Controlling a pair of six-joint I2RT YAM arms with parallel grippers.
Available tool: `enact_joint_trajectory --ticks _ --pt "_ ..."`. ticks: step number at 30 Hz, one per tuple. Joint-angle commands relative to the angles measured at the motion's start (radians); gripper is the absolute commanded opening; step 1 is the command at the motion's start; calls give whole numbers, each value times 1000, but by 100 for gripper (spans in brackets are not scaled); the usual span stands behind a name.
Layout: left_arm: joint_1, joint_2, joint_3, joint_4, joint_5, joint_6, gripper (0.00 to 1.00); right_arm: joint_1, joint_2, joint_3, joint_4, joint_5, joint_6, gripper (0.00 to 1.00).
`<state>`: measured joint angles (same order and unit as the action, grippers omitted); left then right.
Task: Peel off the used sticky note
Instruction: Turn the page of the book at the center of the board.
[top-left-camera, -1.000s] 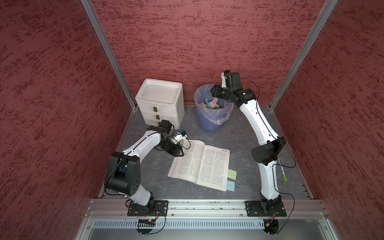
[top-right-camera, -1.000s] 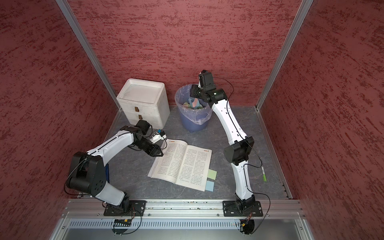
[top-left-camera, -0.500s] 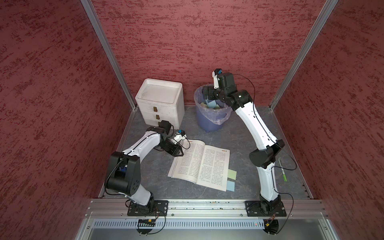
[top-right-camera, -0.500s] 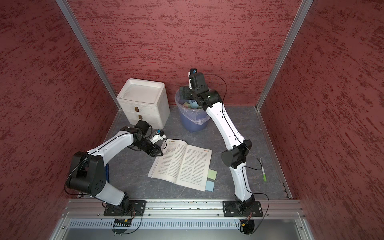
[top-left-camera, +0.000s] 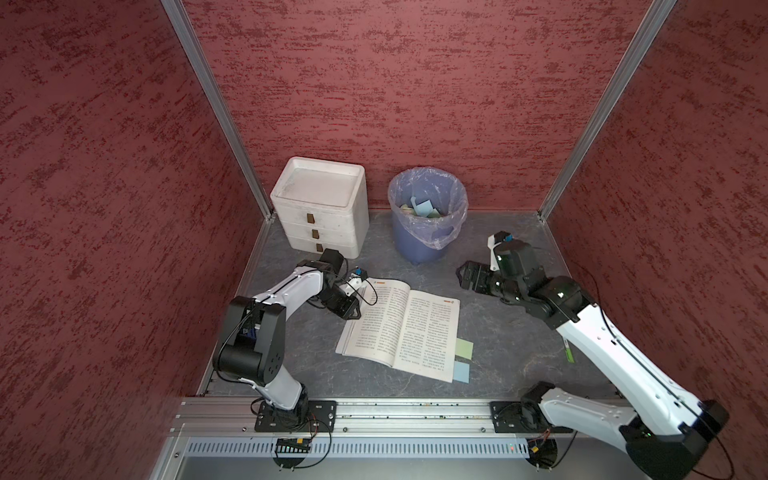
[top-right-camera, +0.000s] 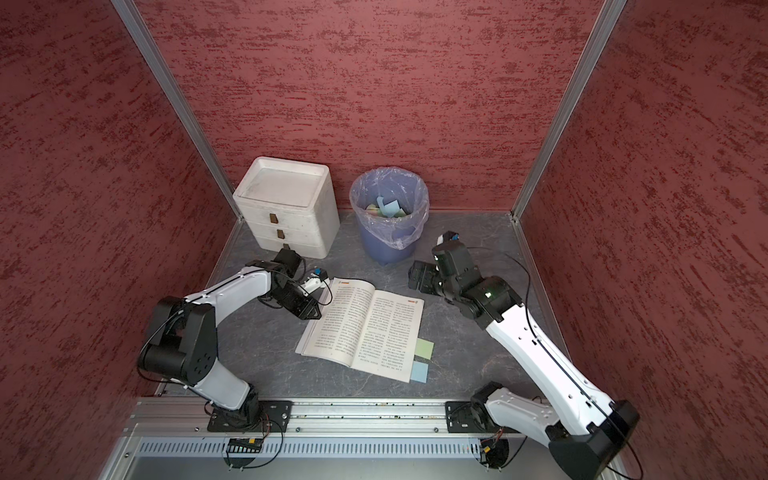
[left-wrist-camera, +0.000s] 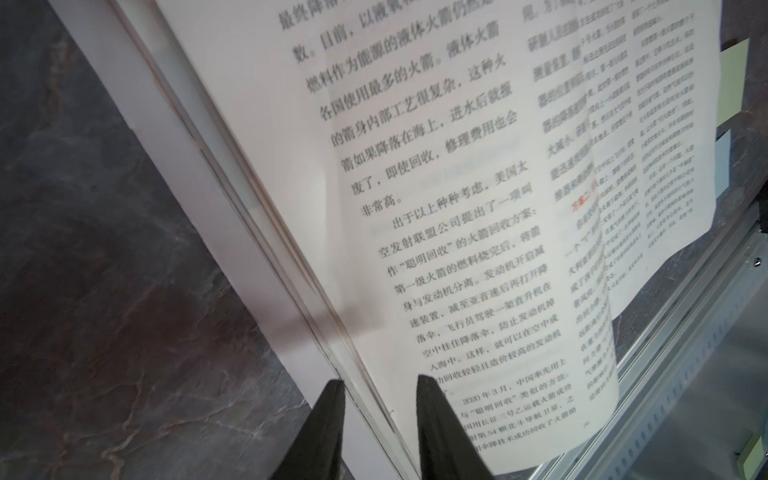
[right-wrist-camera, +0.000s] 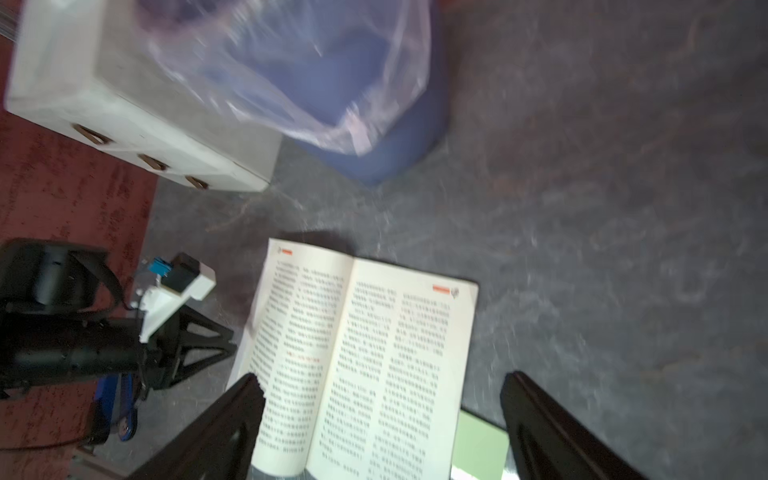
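The 2 sticky notes, a green note (top-left-camera: 464, 348) and a blue note (top-left-camera: 461, 371), stick out past the outer edge of the right page of the open book (top-left-camera: 399, 328). The blue one is nearer the front rail (top-left-camera: 395, 409). We see no writing on either, so we cannot tell which is the used one.

We judge each to be very light, thin and floppy, held by a weak glue strip that is probably hidden under the page. Pulled sharply, it could curl, tear or drag the page with it. The free outer edge looks like the best place to pinch, followed by a slow peel away from the book.

The right gripper (top-left-camera: 467, 276) hovers between the bin (top-left-camera: 428, 232) and the book's far corner, well apart from the notes. Its jaws are spread wide with nothing in them. The left gripper (left-wrist-camera: 378, 415) is at the outer edge of the left page, its 2 fingers (left-wrist-camera: 332, 428) narrowly apart astride that edge. We cannot tell whether they pinch it.

The table (top-left-camera: 498, 316) is flat, dark grey and stone-patterned, so a note lies flush on it and leaves little to get under. The lined bin holds paper scraps and stands at the back beside a white drawer chest (top-left-camera: 320, 208) with 3 drawers. Red textured walls (top-left-camera: 415, 83) close off 3 sides.
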<state>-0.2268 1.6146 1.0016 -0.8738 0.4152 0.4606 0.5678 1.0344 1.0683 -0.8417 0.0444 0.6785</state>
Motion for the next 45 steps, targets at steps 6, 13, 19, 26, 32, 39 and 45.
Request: enact_joint_trajectory --ticks 6,13,19,26,32,39,45 --pt "-46 28 -37 62 -79 -3 29 16 -174 -361 52 -207 272 92" --pt "-81 60 -56 83 -117 -8 26 22 -153 -520 243 -305 342 90" --pt "-88 69 -60 90 -125 -7 26 36 -74 -555 347 -339 344 88" --pt "-91 74 -53 88 -122 -7 25 36 -1 -595 450 -361 360 87" --pt "-98 78 -46 85 -121 -8 24 36 57 -604 519 -376 362 86" --pt "-103 80 -51 90 -124 -9 23 44 130 -602 566 -379 356 85" --pt "-104 80 -51 90 -120 -11 23 49 140 -612 595 -382 363 85"
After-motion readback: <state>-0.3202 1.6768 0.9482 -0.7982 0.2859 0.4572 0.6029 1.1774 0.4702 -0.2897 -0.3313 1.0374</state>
